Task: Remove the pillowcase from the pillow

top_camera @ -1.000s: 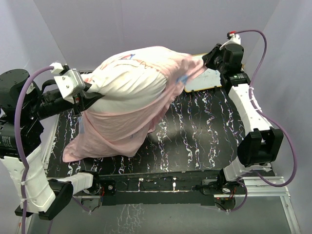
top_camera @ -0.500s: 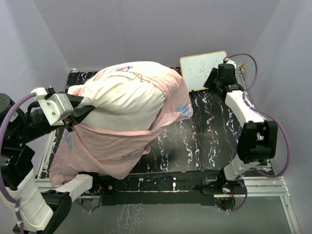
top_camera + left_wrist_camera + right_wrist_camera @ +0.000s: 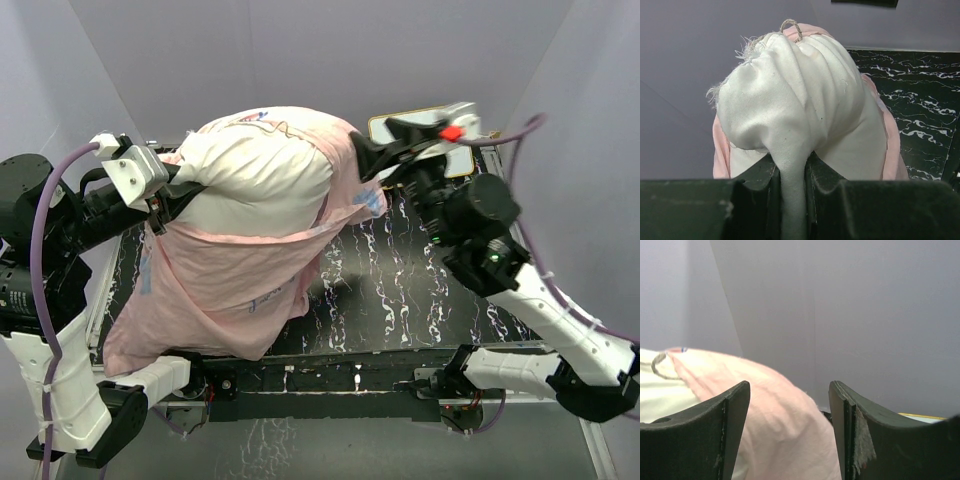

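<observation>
From above, we saw the left fingers (image 3: pixel 168 198) clenched on a corner of the white pillow (image 3: pixel 262 182), holding it raised over the black marbled desk (image 3: pixel 420 290). The left wrist view confirmed this: those fingers (image 3: pixel 821 186) pinched a fold of the pillow (image 3: pixel 800 95) tightly between them. The pillowcase (image 3: pixel 215 290), turned so its pale pink inside showed, wrapped the pillow's far and right end and hung in a long drape down to the near left edge of the desk. Most of the pillow's upper face was bare. A moment before, the right arm had pulled back beside the whiteboard (image 3: pixel 405 125) at the far right, away from the cloth. It had since swung in high, and the right fingers (image 3: pixel 372 155) were spread apart, holding nothing, just beside the pink fabric at the pillow's right end. From the right wrist, we saw those fingers (image 3: pixel 732 430) parted with the pillowcase (image 3: pixel 790 440) lying below and between them, and we could not tell whether they touched it. We judged that the right arm was lining up a fresh grip on the cloth. The cover was partly peeled, but it had not yet come free of the pillow's end.
</observation>
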